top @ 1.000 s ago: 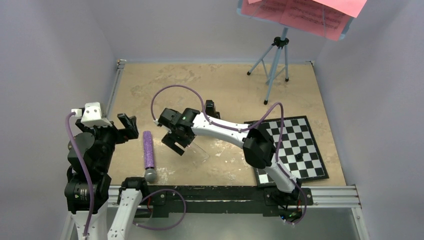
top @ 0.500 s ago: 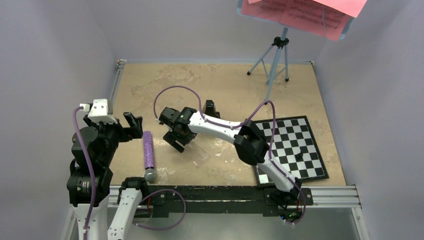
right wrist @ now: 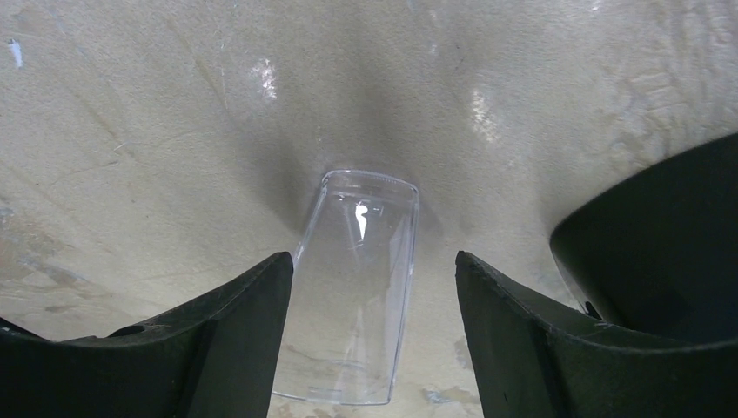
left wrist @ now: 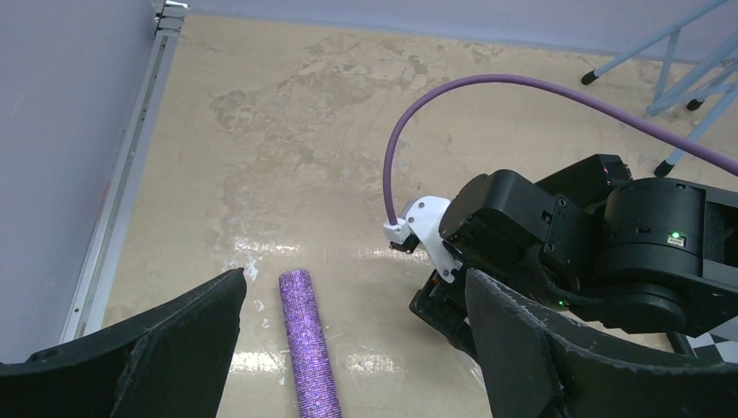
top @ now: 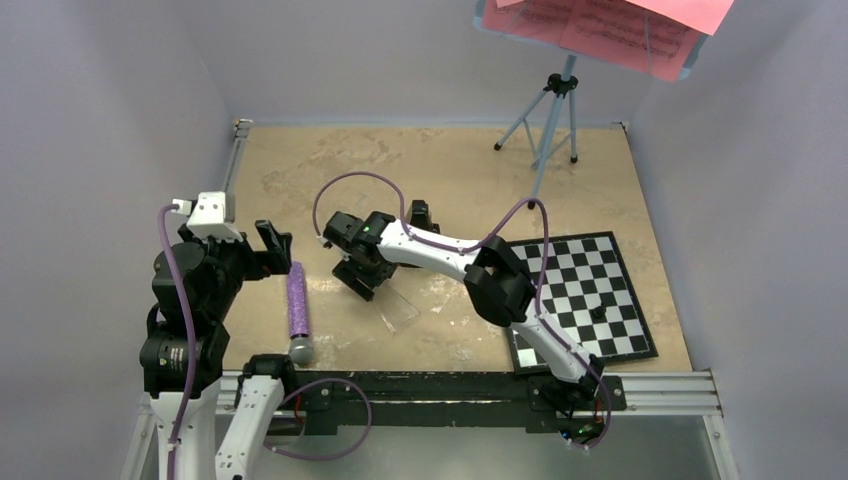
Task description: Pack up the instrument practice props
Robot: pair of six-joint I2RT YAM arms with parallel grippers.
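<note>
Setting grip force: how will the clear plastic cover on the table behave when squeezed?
The clear tapered plastic cover looks thin-walled and hollow: probably light, likely to flex. Glossy surface may slip. Lying flat, unlikely to roll.

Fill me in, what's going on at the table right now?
The right gripper sits low over the clear plastic cover lying flat on the table, jaws open either side of it, not yet gripping. The left gripper hovers open near the purple microphone. The music stand with its pink sheets stands at the far right.

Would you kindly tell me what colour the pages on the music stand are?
The pages are pink, seen best in the top external view.
</note>
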